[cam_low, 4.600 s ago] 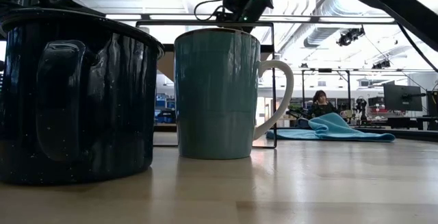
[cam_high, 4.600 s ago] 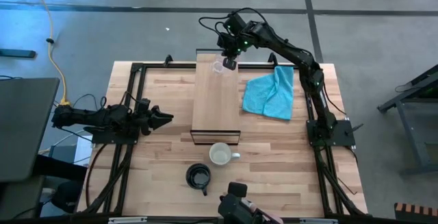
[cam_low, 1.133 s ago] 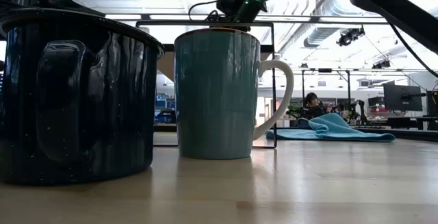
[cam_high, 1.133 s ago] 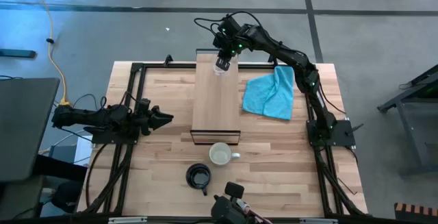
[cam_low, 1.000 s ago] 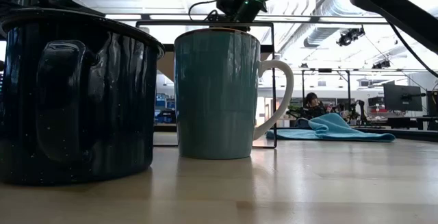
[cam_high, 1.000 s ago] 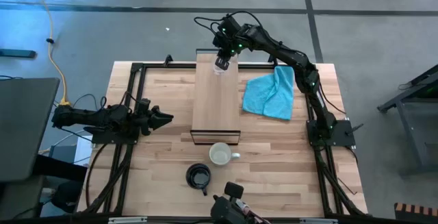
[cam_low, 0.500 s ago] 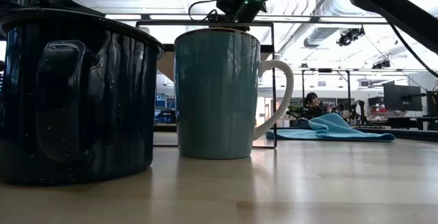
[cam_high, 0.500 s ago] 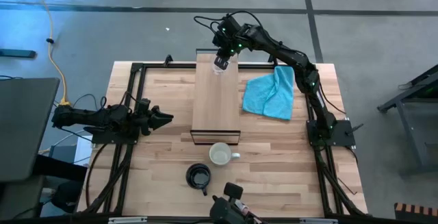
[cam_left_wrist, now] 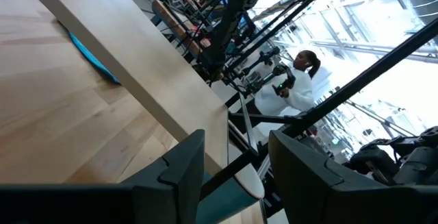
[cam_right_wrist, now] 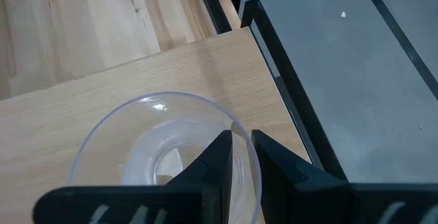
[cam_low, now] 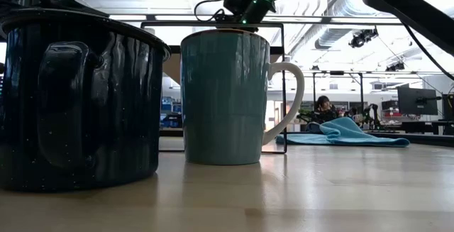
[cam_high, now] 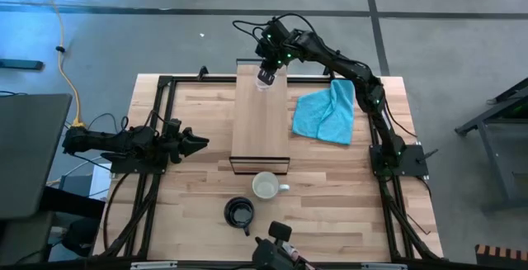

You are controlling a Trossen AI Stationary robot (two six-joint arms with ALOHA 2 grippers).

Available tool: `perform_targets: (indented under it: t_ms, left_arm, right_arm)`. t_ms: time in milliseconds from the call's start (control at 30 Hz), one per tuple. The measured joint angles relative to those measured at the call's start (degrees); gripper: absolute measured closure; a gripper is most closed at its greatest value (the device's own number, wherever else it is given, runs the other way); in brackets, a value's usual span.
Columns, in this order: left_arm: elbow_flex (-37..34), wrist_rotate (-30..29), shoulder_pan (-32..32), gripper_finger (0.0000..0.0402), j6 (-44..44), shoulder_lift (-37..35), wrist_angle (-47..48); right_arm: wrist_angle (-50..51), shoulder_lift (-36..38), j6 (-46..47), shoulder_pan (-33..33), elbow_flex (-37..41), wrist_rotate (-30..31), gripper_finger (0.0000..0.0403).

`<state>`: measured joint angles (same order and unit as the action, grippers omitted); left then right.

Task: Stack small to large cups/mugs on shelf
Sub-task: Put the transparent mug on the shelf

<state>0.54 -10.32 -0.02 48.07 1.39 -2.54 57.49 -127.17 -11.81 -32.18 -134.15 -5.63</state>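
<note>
Wood table [cam_high: 190,125], shelf [cam_high: 260,125] as reference. Left gripper [cam_high: 198,144] idles well left of shelf, fingers apart, holding nothing. Black mug [cam_high: 239,213] and white mug [cam_high: 266,187] sit just past shelf's near end. Right gripper [cam_high: 265,78] at shelf's far end, fingers pinching rim of glass cup [cam_right_wrist: 154,155]. Turquoise cloth [cam_high: 327,111] right of shelf.

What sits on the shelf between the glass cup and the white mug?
Nothing: in the high view the shelf is bare board between the glass cup at its far end and the white mug past its near end.
</note>
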Motion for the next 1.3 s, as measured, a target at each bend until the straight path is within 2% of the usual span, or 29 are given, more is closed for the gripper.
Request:
perform_targets:
  t_ms: [667, 967, 1300]
  left_arm:
    - [0.0, 0.38, -0.01, 0.025, 0.2, 0.0, 0.04]
    - [0.0, 0.38, 0.01, 0.025, 0.2, 0.0, 0.06]
    - [0.0, 0.38, -0.01, 0.025, 0.2, 0.0, 0.06]
  right_arm:
    - [-0.39, 0.02, 1.1, -0.02, 0.0, 1.56, 0.0358]
    - [-0.39, 0.09, 1.52, -0.02, 0.0, 1.56, 0.0392]
    - [-0.27, 0.09, 2.4, -0.02, 0.0, 1.41, 0.0391]
